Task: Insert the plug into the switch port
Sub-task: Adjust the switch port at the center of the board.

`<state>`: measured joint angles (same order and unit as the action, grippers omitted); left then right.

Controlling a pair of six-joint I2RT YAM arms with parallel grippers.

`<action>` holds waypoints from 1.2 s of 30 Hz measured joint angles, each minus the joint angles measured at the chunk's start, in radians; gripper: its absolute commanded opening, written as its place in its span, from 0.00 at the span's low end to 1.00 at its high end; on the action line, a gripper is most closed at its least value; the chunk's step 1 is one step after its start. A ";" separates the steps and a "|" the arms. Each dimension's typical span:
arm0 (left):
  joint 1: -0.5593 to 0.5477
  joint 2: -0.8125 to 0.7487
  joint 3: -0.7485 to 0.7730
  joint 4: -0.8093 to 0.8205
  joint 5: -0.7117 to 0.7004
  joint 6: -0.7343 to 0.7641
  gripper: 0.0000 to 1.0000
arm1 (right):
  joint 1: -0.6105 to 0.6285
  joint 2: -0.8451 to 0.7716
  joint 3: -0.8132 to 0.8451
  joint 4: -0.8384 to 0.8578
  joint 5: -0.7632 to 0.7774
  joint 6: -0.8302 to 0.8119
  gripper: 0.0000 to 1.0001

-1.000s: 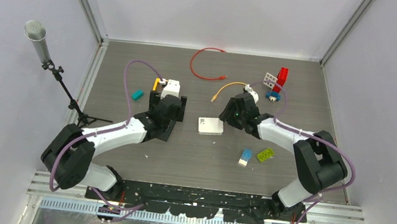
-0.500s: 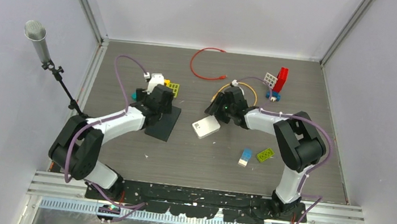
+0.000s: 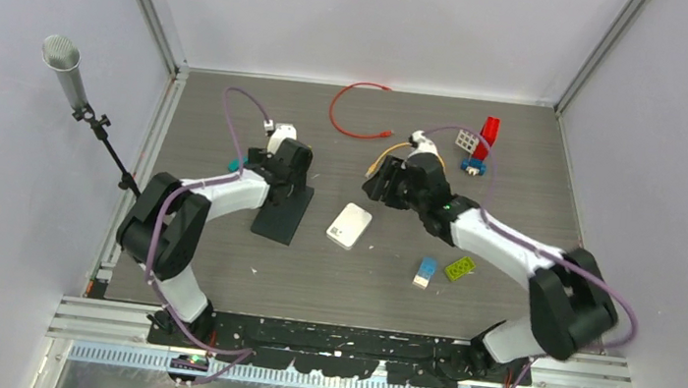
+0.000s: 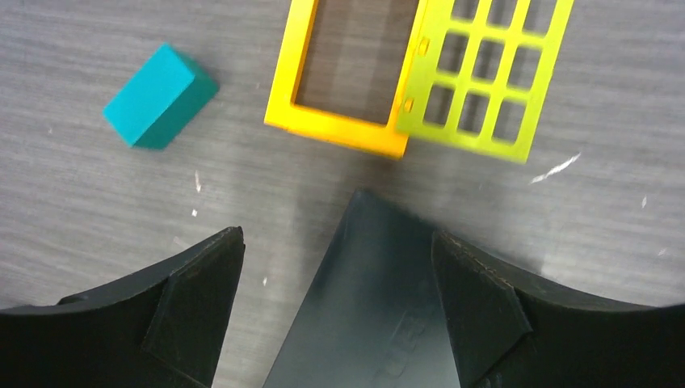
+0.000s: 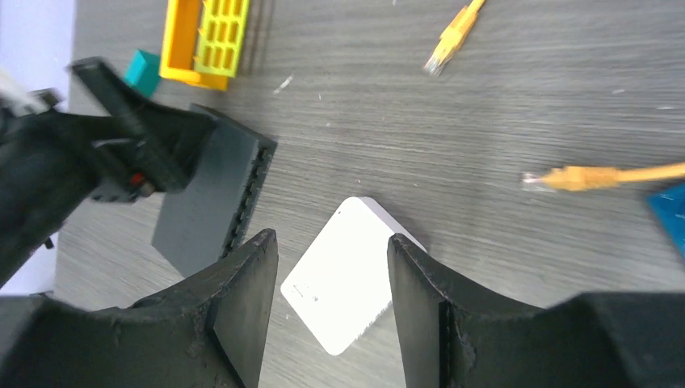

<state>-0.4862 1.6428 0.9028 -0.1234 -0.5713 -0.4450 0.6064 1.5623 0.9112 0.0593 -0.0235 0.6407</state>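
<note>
Black fingers of the left gripper (image 4: pixel 335 242) stand spread wide and hold nothing. One corner of the dark switch (image 4: pixel 363 315) lies between and below them; whether a finger touches it cannot be told. The right gripper (image 5: pixel 331 242) is also parted and empty, and hovers over a white box (image 5: pixel 347 279) on the table.

Task status: no step of the insertion appears complete.
- The plug (image 5: pixel 557 178) on the orange cable (image 3: pixel 395 147) lies loose on the table, to one side of the right gripper and apart from it. A second orange connector (image 5: pixel 451 36) lies further out.
- The switch lies flat, with its port row (image 5: pixel 250 190) along the edge that faces the white box. No port visibly holds a connector.
- Remaining, by judgement: grasp the plug, steady the switch, align, insert.

Surroundings: a yellow frame (image 4: pixel 347 73), a green grid (image 4: pixel 485 73) and a teal block (image 4: pixel 159 95) lie just beyond the switch's far corner. A red cable (image 3: pixel 356 106) lies towards the back wall. A blue-and-white block (image 3: pixel 425 270) and a green brick (image 3: pixel 459 267) lie near the right arm.

Obstruction: the white box lies near the port edge, between it and the plug, and is likely to crowd the approach.
</note>
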 measured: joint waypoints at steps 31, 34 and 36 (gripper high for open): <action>-0.012 0.102 0.039 0.135 0.526 -0.039 0.83 | -0.003 -0.499 -0.221 -0.237 0.135 -0.043 0.58; -0.026 0.094 0.031 0.135 0.553 -0.025 0.83 | -0.002 -0.510 -0.227 -0.249 0.143 -0.047 0.58; -0.031 0.084 0.022 0.131 0.557 -0.018 0.83 | -0.003 -0.515 -0.228 -0.252 0.151 -0.048 0.58</action>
<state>-0.5171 1.7267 0.9245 0.0078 -0.0139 -0.4629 0.6037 1.0470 0.6830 -0.1925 0.1272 0.5922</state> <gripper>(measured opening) 0.831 0.579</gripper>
